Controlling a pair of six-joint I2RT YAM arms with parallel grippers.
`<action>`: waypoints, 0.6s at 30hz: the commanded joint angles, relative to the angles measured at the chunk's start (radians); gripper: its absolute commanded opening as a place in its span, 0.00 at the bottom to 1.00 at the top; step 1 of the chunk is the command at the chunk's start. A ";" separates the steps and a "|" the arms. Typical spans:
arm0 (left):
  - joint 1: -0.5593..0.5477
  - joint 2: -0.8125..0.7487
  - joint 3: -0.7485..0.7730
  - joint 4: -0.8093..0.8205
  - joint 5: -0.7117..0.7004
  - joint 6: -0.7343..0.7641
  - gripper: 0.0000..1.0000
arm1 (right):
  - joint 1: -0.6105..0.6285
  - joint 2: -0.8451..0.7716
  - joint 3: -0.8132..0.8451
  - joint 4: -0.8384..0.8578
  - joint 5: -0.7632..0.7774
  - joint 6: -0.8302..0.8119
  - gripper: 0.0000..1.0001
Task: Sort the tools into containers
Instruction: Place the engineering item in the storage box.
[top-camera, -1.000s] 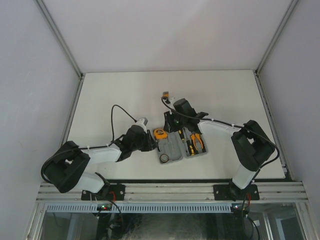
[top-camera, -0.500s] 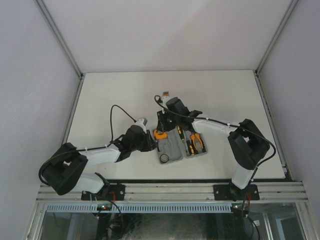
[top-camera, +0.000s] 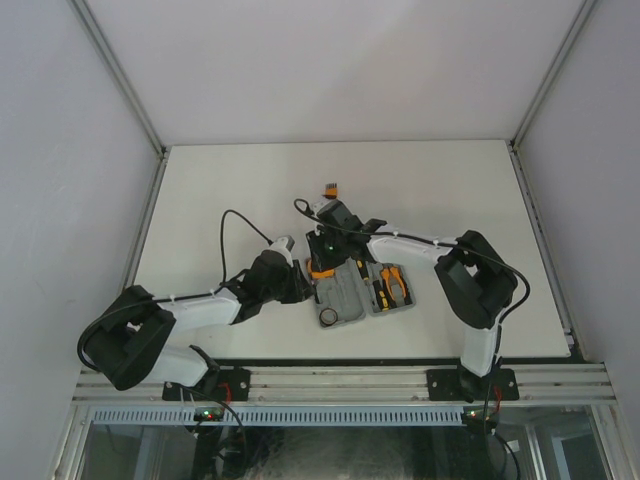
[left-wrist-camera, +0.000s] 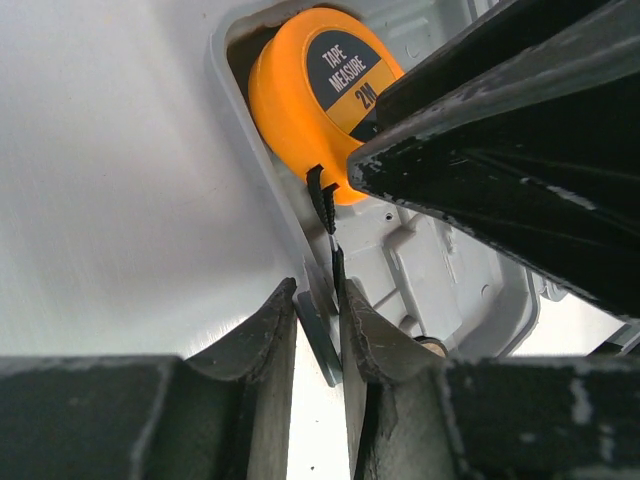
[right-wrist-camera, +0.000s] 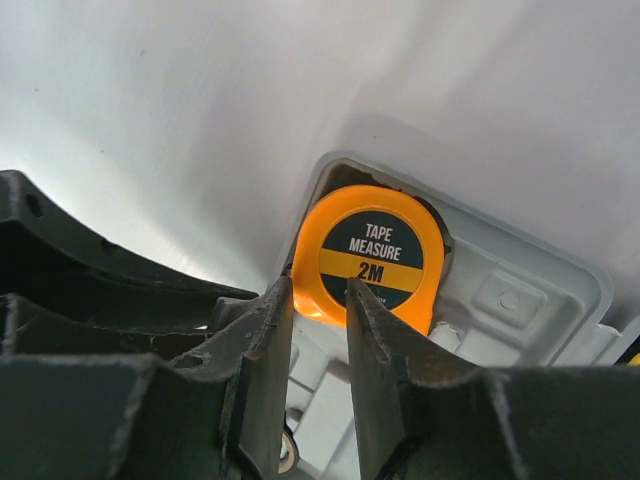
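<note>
Tape measure (right-wrist-camera: 372, 255) sits at 12 o'clock, just off the right pincer (right-wrist-camera: 318, 300) — nearly closed, empty, the nearer one. Left pincer (left-wrist-camera: 318, 305) pinches the tool case (left-wrist-camera: 440, 270) by its rim.

Top external: fixed high behind the arm bases, looking down over the whole table (top-camera: 220, 190). Both wrist views: very close, apparently angled downward from opposite sides, sharing the tape measure (left-wrist-camera: 300, 100) in the case (left-wrist-camera: 440, 275) corner.

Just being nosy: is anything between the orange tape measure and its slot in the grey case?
Nothing visible. The tape measure already lies in the case corner recess, with the right gripper at its edge and the left gripper pinching the case rim.
</note>
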 joint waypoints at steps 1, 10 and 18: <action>-0.003 -0.018 0.022 0.019 0.010 0.009 0.26 | 0.018 0.021 0.059 -0.051 0.029 -0.019 0.27; -0.003 -0.007 0.022 0.027 0.018 0.007 0.25 | 0.056 0.053 0.092 -0.146 0.178 -0.054 0.27; -0.003 -0.010 0.022 0.028 0.020 0.006 0.23 | 0.085 0.079 0.090 -0.205 0.252 -0.071 0.26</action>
